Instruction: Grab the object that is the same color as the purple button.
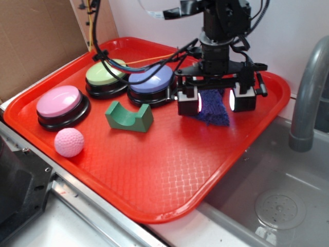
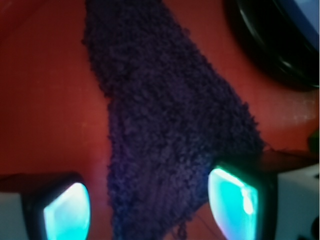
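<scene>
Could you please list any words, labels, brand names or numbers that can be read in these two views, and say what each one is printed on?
There is no readable text in either view.
The purple button, the pink button and the green button have plain tops.
The rag, the green block, the pink ball, the red tray and the gripper show no print.

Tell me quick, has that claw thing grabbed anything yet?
End effector: open, fingers either side of the purple rag, not yet closed on it.

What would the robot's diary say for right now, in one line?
phase: closing in | gripper: open, fingers either side of purple rag | rag: on red tray, not lifted | purple button: beside it, untouched
</scene>
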Available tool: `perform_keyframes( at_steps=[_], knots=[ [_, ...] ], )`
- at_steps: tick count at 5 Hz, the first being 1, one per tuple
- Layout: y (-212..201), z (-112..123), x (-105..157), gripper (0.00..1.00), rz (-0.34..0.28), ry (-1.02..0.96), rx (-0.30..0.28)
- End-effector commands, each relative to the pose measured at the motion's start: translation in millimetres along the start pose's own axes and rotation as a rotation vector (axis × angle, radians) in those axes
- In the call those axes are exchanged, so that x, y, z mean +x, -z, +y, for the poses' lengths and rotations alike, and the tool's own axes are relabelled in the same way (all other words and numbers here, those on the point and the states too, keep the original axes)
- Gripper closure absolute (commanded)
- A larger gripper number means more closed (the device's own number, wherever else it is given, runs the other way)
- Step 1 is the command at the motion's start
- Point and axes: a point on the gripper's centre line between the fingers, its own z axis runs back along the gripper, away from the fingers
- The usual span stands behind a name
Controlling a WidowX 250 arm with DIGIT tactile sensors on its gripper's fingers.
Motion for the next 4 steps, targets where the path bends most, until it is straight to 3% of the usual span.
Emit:
perform_keyframes(
  at_steps=[1, 4],
  knots=[
    [-9.0, -0.3, 11.0, 1.0, 0.017, -0.034, -0.057],
    [-15.5, 1.5, 17.5, 1.0, 0.05, 0.08, -0.075]
  ],
)
